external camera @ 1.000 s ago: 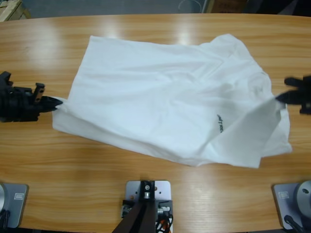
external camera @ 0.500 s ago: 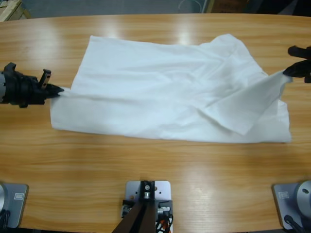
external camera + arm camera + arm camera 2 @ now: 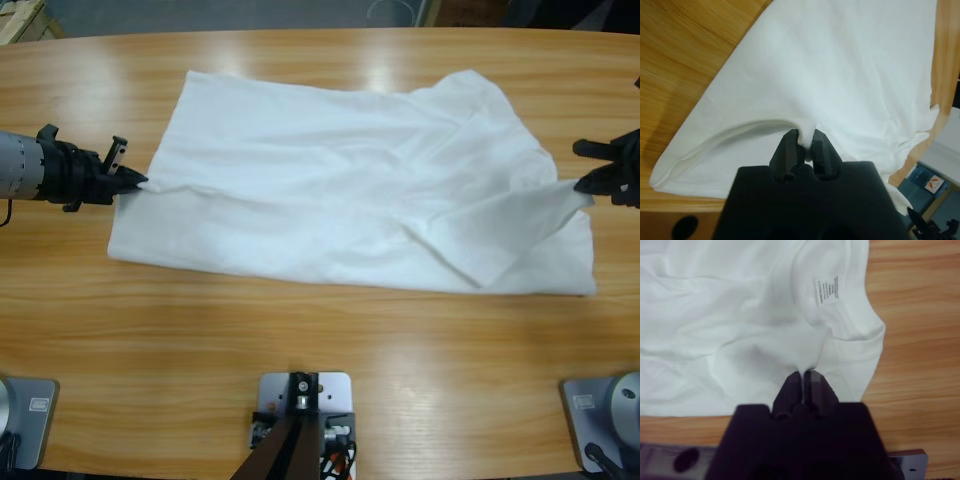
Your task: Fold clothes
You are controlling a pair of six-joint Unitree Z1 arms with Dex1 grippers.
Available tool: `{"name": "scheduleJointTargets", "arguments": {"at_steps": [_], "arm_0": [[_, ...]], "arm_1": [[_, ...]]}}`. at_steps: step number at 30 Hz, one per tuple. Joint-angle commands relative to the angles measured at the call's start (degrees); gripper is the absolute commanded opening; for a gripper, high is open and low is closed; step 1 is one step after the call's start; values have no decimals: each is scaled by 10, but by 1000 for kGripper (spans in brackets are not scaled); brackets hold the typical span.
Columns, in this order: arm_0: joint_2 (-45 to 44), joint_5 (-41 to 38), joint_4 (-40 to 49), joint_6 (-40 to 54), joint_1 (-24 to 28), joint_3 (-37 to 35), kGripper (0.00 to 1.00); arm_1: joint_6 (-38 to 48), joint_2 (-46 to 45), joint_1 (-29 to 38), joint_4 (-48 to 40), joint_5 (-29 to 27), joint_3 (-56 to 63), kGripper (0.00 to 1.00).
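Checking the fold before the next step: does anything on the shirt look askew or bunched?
Yes. The T-shirt lies roughly square on the table, only its left edge running at an angle. Near the right gripper a triangular flap is doubled over the body, with wrinkles around it. The left gripper pinches the opposite edge. No damage visible.

- A long wooden table [image 3: 320,340] with a light, glossy grain fills the high view; its far edge curves across the top.
- One white T-shirt [image 3: 330,190] lies spread across the middle of it, rumpled, with a flap turned over toward its right end.
- In the right wrist view a small label [image 3: 826,290] shows inside what seems to be the collar.
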Motion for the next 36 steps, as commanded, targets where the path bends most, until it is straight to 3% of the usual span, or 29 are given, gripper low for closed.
{"name": "scheduleJointTargets", "arguments": {"at_steps": [1, 7, 13, 14, 18, 19, 20, 21, 22, 25, 28, 32, 36], "arm_0": [[16, -7, 2, 1, 10, 18, 0], [3, -1, 17, 2, 28, 49, 0], [19, 1, 14, -1, 31, 60, 0], [25, 0, 11, -1, 31, 59, 38], [34, 7, 3, 22, 33, 55, 885], [36, 8, 0, 25, 33, 51, 972], [36, 8, -5, 31, 33, 48, 994], [32, 10, -13, 52, 33, 48, 995], [23, 19, -19, 87, 33, 45, 995], [-36, 63, -23, 220, 33, 43, 996], [-84, 79, -13, 349, 21, 45, 985], [-120, 97, 16, 380, -60, 63, 899], [-73, 124, 18, 402, -152, 73, 899]], "arm_1": [[8, 0, -8, 2, -7, 20, 0], [15, 3, -7, 23, -10, 28, 0], [67, 1, 35, 33, -21, 42, 0], [70, 2, 35, 33, -23, 42, 0], [72, 5, 35, 35, -26, 42, 0], [72, 8, 35, 34, -21, 42, 31], [72, 14, 35, 39, -17, 40, 500], [72, 16, 39, 45, -23, 37, 873], [74, 12, 46, 49, -32, 35, 988], [81, -16, 80, 83, -84, 26, 1000], [75, -50, 117, 120, -87, 0, 1000], [74, -61, 178, 118, -83, 0, 1000], [58, -13, 243, 70, -64, 0, 982]]}}
